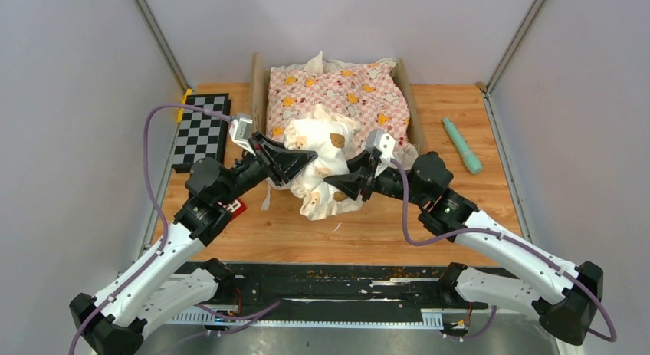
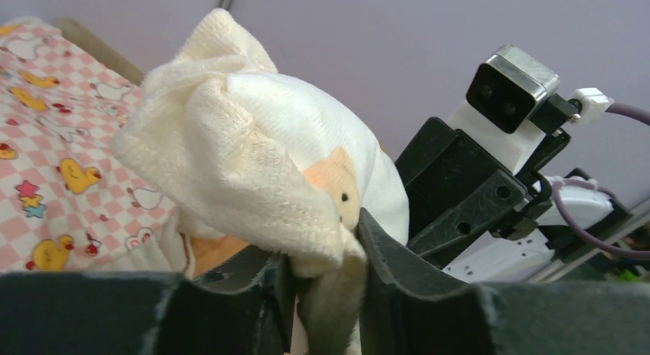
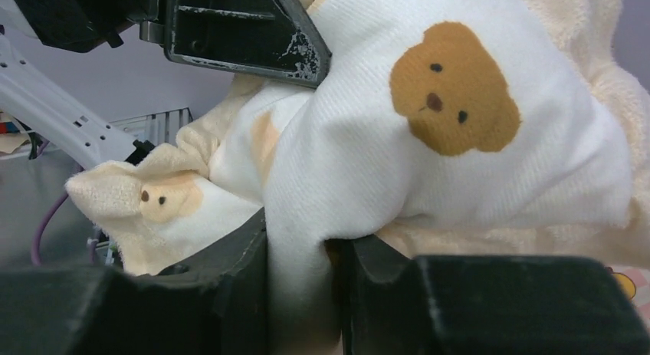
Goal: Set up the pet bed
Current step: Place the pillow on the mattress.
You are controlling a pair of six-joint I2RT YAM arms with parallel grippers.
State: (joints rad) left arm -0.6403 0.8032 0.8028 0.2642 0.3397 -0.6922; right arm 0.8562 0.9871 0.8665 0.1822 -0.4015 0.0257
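**Holding the blanket just short of the bed**

My left gripper (image 1: 295, 167) and right gripper (image 1: 341, 188) are each closed on a fold of the limp cream blanket (image 1: 318, 136). Just beyond them sits the pet bed (image 1: 258, 87), with its cushion (image 1: 337, 87) inside. I judge the wood frame stiff and light, best taken by a side rail. Bare table (image 1: 460, 209) lies nearer than the grippers, and walls (image 1: 77, 102) stand close on either side.

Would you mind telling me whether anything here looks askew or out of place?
The cream bear-print cloth is crumpled over the front edge of the pet bed, not lying flat; the left gripper and right gripper both pinch it.
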